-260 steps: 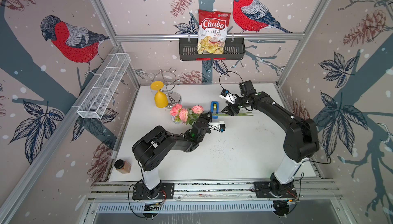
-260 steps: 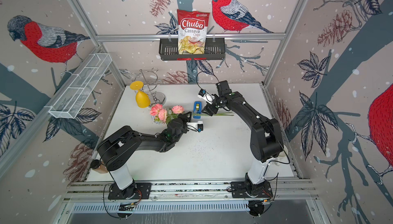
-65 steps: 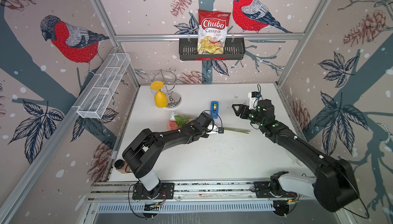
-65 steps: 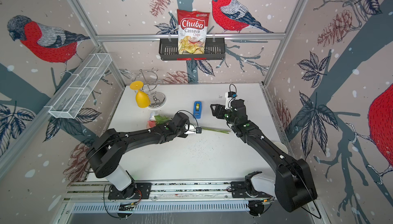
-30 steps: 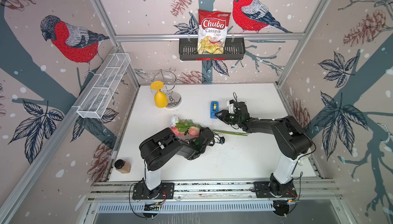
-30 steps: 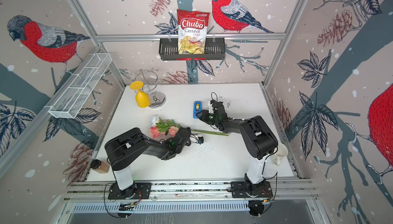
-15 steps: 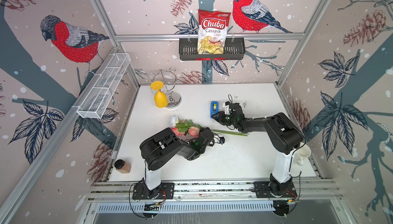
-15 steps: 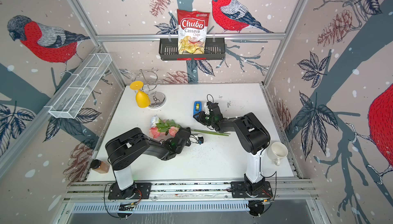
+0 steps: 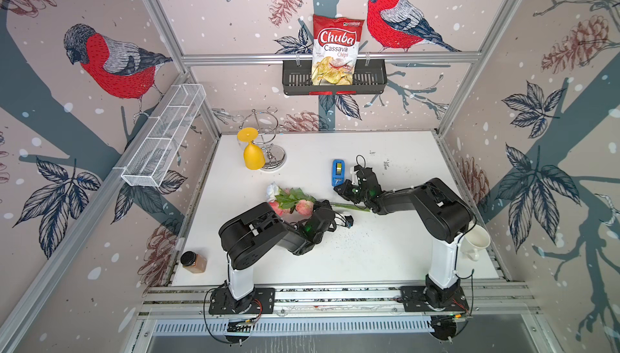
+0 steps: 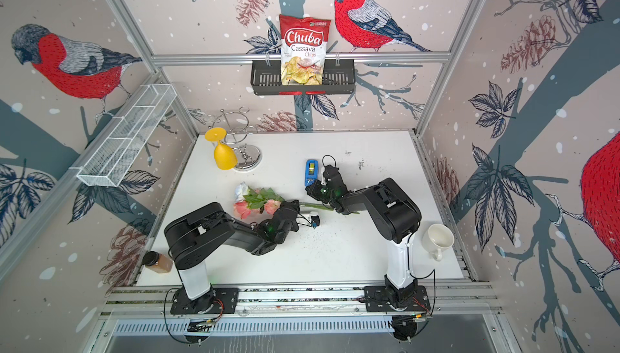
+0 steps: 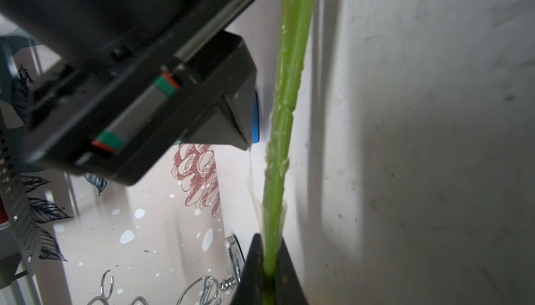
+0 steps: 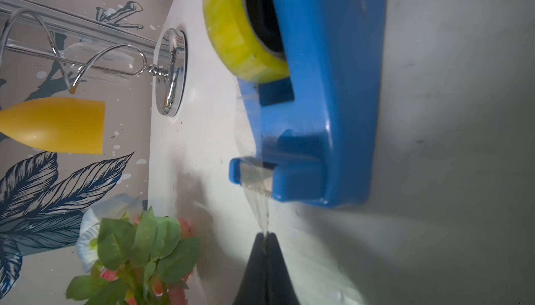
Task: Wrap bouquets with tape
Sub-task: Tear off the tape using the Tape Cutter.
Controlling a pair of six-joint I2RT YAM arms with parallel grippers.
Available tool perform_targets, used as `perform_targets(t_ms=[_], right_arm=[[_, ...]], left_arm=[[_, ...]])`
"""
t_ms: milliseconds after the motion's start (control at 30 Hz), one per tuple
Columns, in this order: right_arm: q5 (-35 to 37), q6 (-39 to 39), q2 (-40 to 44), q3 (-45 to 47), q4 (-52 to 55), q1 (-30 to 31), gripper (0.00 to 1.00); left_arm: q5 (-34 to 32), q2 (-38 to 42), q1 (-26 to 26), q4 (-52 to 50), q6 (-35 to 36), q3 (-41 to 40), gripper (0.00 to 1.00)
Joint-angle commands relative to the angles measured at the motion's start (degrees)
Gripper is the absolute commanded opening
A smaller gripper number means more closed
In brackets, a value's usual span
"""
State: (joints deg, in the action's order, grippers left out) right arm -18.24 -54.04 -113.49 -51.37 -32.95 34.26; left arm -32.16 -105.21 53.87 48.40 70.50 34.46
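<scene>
The right gripper (image 12: 265, 235) is pinched on the free end of the tape (image 12: 259, 205), just near the blue dispenser (image 9: 338, 172). The bouquet (image 9: 295, 200) lies to its left, stems pointing right, clamped by the left gripper (image 11: 270, 260).

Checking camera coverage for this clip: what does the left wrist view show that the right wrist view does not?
Only the left wrist view shows the left gripper shut on the green stems, with a wisp of tape against them. Only the right wrist view shows the yellowish tape roll, the blooms and the yellow goblet. Both show the blue dispenser.
</scene>
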Motion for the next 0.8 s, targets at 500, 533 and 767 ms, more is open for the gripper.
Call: perform_targets(t_ms=[500,533,767], right_arm=[[7.77,-10.87,-0.55,2.84,7.43,2.03,0.0],[7.95,-12.1,-0.25,3.81,6.58,2.04,0.0],[9.56,-10.08,2.8,4.01,5.41,2.4,0.05]], left_arm=[[-0.61,8.38,3.06,1.94,1.21,-2.9,0.0],[-0.58,8.65,3.32,1.9,1.3,-3.0,0.0],[-0.69,10.15,4.58,2.4,2.84,-3.12,0.0]])
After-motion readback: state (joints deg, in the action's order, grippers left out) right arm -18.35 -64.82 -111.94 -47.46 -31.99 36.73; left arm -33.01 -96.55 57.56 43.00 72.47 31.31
